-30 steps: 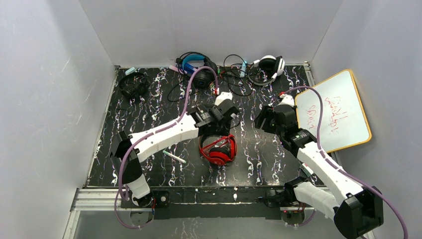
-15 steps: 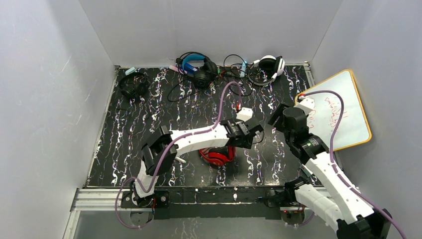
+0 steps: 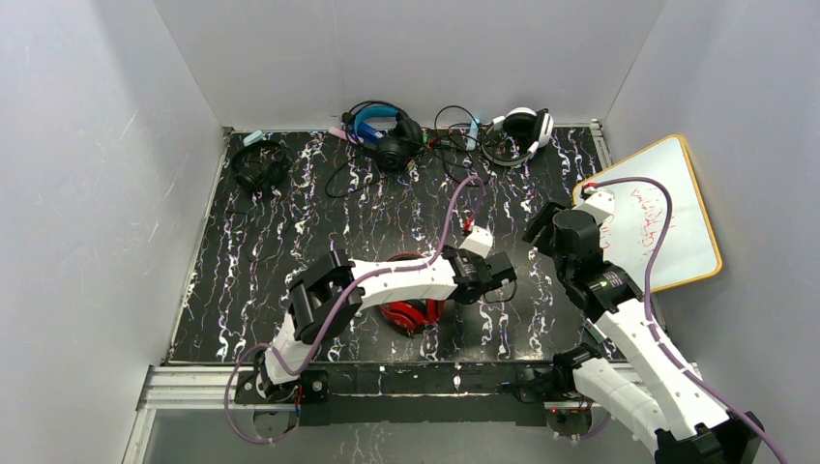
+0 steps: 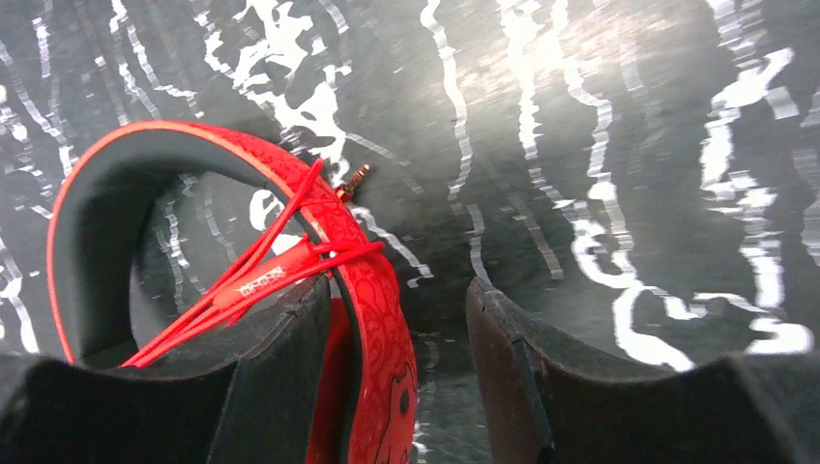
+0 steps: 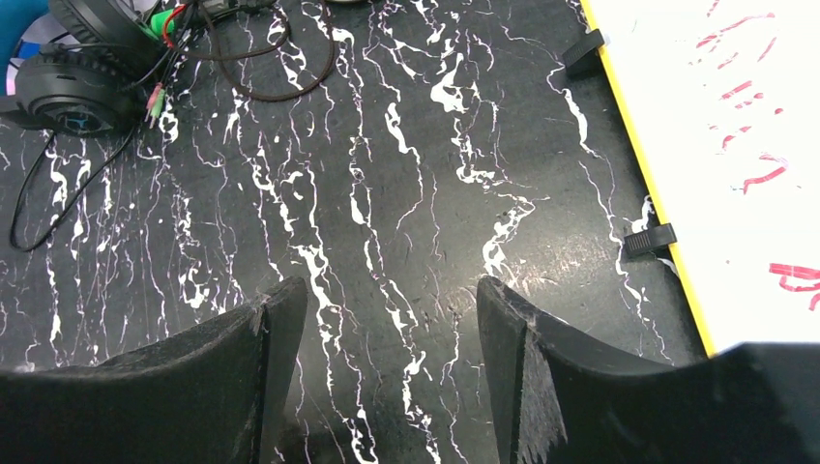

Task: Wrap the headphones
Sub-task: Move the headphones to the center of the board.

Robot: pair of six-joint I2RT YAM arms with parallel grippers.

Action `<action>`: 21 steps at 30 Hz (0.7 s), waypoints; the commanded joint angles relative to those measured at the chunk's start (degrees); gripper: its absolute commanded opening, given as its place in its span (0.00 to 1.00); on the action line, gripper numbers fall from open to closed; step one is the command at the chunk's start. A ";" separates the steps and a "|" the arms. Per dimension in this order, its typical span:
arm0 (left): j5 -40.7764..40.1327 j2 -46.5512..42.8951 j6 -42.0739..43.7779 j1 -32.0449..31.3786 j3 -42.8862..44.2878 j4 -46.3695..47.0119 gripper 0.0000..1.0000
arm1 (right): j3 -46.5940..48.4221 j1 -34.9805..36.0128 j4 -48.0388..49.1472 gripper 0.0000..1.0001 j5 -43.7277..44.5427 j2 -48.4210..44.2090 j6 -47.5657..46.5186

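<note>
Both empty: left gripper half-open, right gripper wide.
Left straddles red headphones' band; closing could snag loose cable.

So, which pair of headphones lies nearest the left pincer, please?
The red pair, just beside the left pincer; the other pairs sit along the far edge.

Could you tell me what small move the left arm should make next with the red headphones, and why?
Probably close the left gripper on the red headphones, whose band lies between its open fingers: the red cable crosses the band, but its plug pokes out loose.
</note>
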 commanded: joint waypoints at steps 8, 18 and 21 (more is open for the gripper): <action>-7.27 -13.65 18.52 0.17 -20.69 -3.99 0.50 | 0.09 -0.20 2.44 0.72 -1.63 0.13 0.44; -5.40 -36.87 19.64 17.20 -39.58 2.72 0.50 | -0.92 -0.27 4.06 0.72 -5.08 1.41 1.52; -3.94 -40.45 20.45 23.03 -41.64 4.33 0.50 | -1.08 -0.24 4.05 0.72 -5.51 1.27 1.53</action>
